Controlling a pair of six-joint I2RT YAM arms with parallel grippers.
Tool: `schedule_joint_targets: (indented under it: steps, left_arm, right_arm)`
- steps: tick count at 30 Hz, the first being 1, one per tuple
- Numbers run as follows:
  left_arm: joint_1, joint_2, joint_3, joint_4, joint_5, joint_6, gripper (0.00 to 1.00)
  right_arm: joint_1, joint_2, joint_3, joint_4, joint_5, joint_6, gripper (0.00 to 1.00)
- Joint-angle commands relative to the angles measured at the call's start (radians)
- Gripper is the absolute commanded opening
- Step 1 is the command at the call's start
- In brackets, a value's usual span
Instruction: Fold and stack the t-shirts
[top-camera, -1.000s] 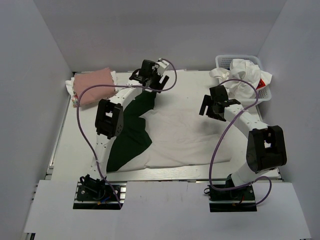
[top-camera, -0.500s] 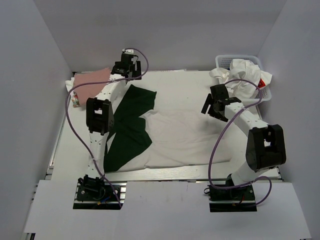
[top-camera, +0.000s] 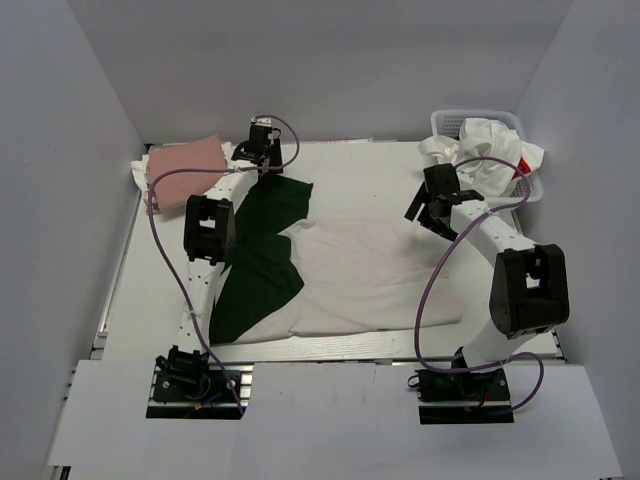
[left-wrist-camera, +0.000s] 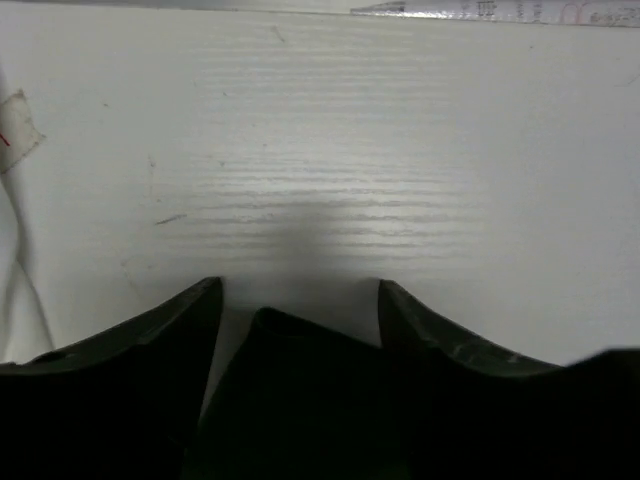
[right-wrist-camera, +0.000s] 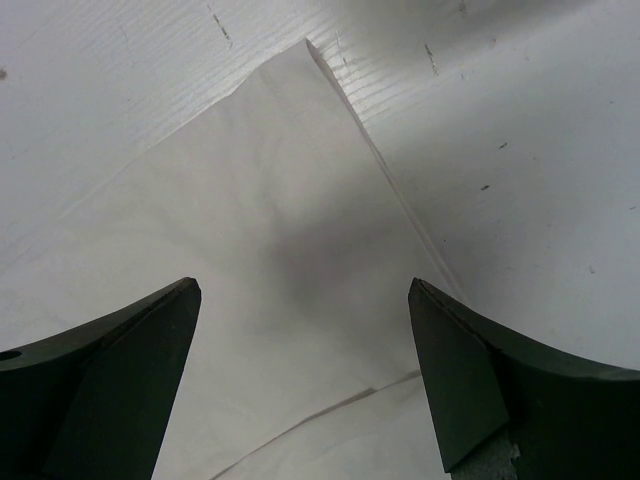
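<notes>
The white t-shirt with dark green sleeves (top-camera: 350, 270) lies spread on the table. One green sleeve (top-camera: 278, 200) reaches toward the far left. My left gripper (top-camera: 262, 150) hovers at that sleeve's far corner. In the left wrist view its jaws (left-wrist-camera: 300, 290) stand apart, with the dark sleeve corner (left-wrist-camera: 290, 380) lying loosely between the fingers. My right gripper (top-camera: 425, 205) is open and empty above the shirt's far right corner. White cloth (right-wrist-camera: 280, 230) shows between its wide-apart fingertips (right-wrist-camera: 190, 295). A folded pink t-shirt (top-camera: 185, 165) lies at the far left.
A white mesh basket (top-camera: 455, 120) at the far right corner holds crumpled white shirts (top-camera: 485, 150), one with a red mark (top-camera: 520, 170). Grey walls close in on the left, back and right. A white item (top-camera: 150, 200) lies beside the pink shirt.
My left gripper moved left from beside the green sleeve's right far corner to the far-left back, and the green sleeve now lies spread flat. My right gripper shifted slightly farther back.
</notes>
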Motion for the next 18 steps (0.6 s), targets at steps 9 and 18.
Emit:
schedule_joint_targets:
  steps: [9,18]
  left_arm:
    - [0.0,-0.078,-0.099,-0.023,-0.026,-0.051,0.0]
    - [0.009,-0.187,-0.191,0.11,-0.049,-0.017,0.0]
  right_arm:
    - [-0.01,0.082,0.149,-0.027,0.064,0.039,0.9]
    - [-0.009,0.263,0.31,-0.07,0.08,0.055,0.9]
